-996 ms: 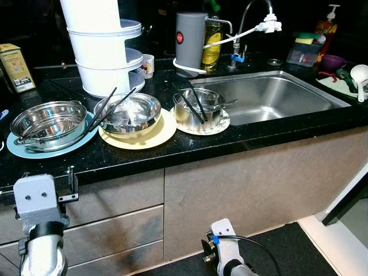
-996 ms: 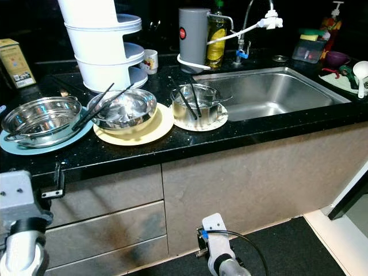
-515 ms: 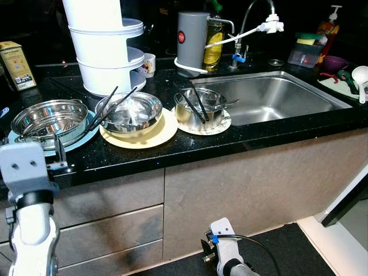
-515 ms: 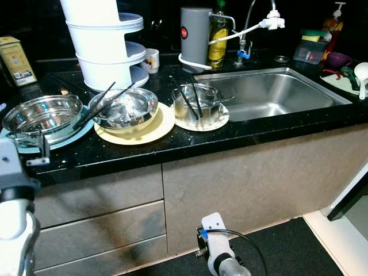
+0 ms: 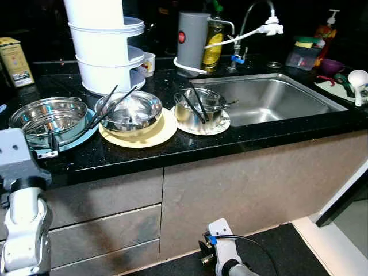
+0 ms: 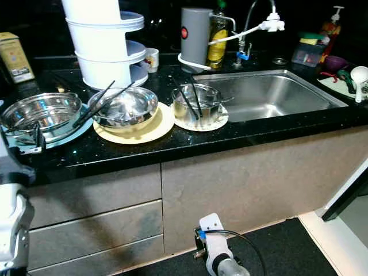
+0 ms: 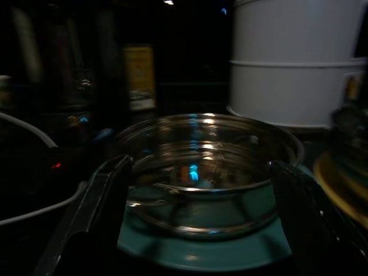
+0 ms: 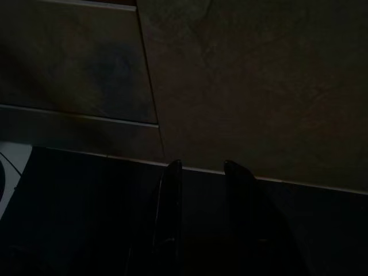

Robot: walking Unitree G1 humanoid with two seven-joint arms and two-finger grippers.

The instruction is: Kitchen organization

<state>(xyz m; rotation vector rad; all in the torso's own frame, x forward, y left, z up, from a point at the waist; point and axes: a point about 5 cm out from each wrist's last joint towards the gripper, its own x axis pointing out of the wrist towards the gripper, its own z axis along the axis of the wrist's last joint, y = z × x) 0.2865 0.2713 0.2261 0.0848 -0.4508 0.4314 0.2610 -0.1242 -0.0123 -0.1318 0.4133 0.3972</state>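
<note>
Three steel bowls stand in a row on the black counter (image 5: 190,144). The left bowl (image 5: 49,118) sits on a teal plate (image 5: 87,127). The middle bowl (image 5: 129,112) rests on a yellow plate (image 5: 158,133) with black chopsticks (image 5: 112,103) across it. The small bowl (image 5: 198,109) on a white plate (image 5: 223,123) holds more utensils. My left gripper (image 7: 201,167) is open at the counter's front edge, both fingers in front of the left bowl, not touching it. My right gripper (image 5: 214,253) hangs low by the cabinet front.
A steel sink (image 5: 270,98) lies to the right, under a tap (image 5: 267,26). White stacked containers (image 5: 103,52) and a grey kettle (image 5: 191,37) stand at the back. A yellow box (image 5: 12,54) is at far left. Drawers (image 5: 98,224) sit below the counter.
My left arm has risen from below the counter edge and moved forward, so its fingers are now just in front of the left bowl. The right arm has stayed put.
</note>
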